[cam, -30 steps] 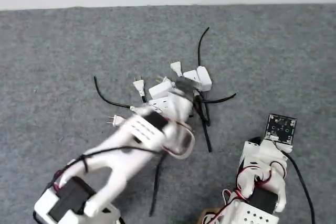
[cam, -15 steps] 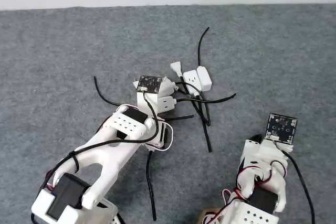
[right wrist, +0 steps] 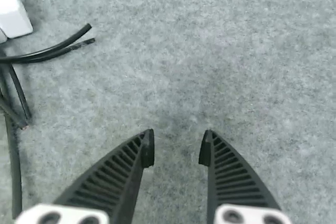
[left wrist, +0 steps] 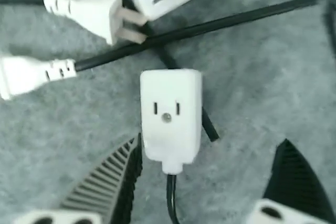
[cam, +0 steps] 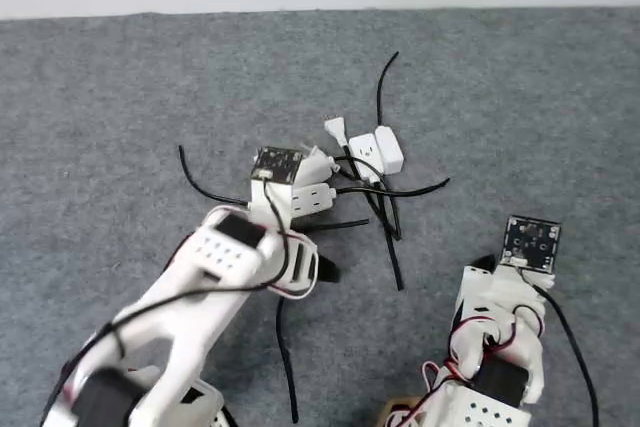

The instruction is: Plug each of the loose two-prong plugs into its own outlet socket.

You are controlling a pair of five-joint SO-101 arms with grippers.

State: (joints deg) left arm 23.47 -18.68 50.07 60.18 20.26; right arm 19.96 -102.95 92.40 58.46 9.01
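- Left gripper [left wrist: 211, 141] hung spread wide and empty over the socket [left wrist: 170, 114].
- A plug [left wrist: 92, 14] lay loose near that socket.
- Right gripper [right wrist: 178, 135] stood parted, empty, above carpet [right wrist: 236, 51].

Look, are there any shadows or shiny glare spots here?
High view: even light, no glare on the carpet. Left wrist view: a soft shadow hugs the white socket. Right wrist view: a faint dark patch ahead of the fingers.
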